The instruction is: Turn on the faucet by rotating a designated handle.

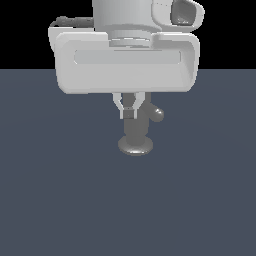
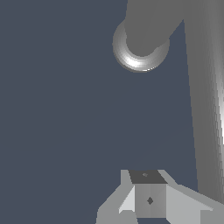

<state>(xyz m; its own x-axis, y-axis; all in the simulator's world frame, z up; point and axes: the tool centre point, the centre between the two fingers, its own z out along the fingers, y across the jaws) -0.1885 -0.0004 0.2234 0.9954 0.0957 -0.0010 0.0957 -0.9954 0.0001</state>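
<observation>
Dull grey metallic upright faucet cylinder stands on wider round disc foot, on flat dark slate-blue floor, near middle of exterior view. Slim grey rod handle with rounded tip juts from cylinder's upper part toward exterior view's right. White two-finger gripper hangs under bulky white arm head, in front of cylinder's upper part — fingertips drawn together, no gap visible, nothing seen between them. Wrist view: fingers closed together; long grey handle rod passes just beside them — contact unclear.
</observation>
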